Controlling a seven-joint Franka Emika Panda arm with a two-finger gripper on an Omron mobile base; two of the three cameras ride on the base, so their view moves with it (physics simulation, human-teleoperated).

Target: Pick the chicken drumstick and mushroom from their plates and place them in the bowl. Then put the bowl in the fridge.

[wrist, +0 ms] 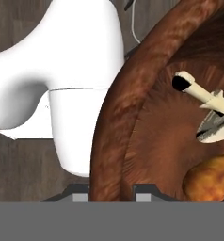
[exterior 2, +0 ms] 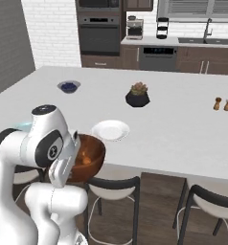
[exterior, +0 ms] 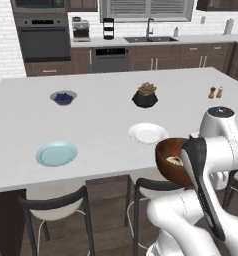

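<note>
Wood-look bowl [wrist: 128,117]: reddish-brown, glossy, deep and rigid; I judge it moderately heavy with food inside and slippery at the wall, so the rim is the place to hold it.
Tool [wrist: 115,190]: my two dark tips straddle the bowl rim at the bottom of the hand view, one outside the wall, one inside, pinching it.
Bowl position: carried off the surface edge, above the stools, close against my forearm in both base views.
Chicken drumstick [wrist: 205,176]: orange-brown meat low in the bowl, its pale bone pointing up the far wall; loose, so it may roll if I tilt.
Mushroom [exterior: 174,161]: pale lump lying inside the bowl.
White plate [exterior: 148,133]: bare, on the surface [exterior: 106,120] just beyond the bowl.
Blue plate [exterior: 56,153]: bare, well to the left.
Fridge: I cannot place it from here.
</note>
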